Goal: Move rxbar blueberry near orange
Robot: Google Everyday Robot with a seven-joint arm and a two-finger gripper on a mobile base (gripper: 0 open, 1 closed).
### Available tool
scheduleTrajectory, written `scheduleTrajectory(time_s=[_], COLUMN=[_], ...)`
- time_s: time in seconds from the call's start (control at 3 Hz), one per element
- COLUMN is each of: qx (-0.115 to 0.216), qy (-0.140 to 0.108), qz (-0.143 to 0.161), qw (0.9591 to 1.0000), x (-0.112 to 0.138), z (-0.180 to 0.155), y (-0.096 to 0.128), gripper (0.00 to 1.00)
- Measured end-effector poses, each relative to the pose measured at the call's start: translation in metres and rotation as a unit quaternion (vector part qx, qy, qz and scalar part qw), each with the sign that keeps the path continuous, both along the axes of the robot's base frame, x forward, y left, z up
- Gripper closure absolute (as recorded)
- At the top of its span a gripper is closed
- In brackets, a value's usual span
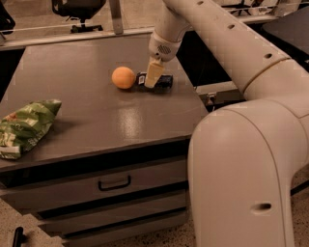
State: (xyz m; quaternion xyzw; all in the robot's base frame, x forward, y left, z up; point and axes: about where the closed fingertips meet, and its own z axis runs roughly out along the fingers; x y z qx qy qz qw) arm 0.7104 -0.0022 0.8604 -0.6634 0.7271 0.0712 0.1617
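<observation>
The orange (123,77) lies on the grey cabinet top (87,120), toward the back right. The rxbar blueberry (163,82), a dark flat wrapper, lies flat on the top just right of the orange, a small gap apart. My gripper (153,77) hangs from the white arm (217,38) and is down over the left part of the bar. It covers part of the bar.
A green chip bag (24,128) lies at the front left of the cabinet top. The cabinet has drawers with a handle (114,184) below. My white base (241,178) stands to the right of the cabinet. An office chair (77,9) stands behind.
</observation>
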Motion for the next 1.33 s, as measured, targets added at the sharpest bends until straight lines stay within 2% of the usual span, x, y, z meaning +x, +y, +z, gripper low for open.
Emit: scheduleTrajectory(time_s=[0.33, 0.67, 1.0, 1.33], qx=[0.001, 0.002, 0.002, -0.004], qy=[0.0, -0.001, -0.006, -0.02], qz=[0.0, 0.001, 0.007, 0.021], qw=[1.0, 1.0, 1.0, 0.9996], x=[0.002, 0.003, 0.003, 0.001], z=[-0.003, -0.005, -0.002, 0.005], y=[0.002, 0.004, 0.0, -0.022], gripper=[0.08, 0.0, 0.0, 0.0])
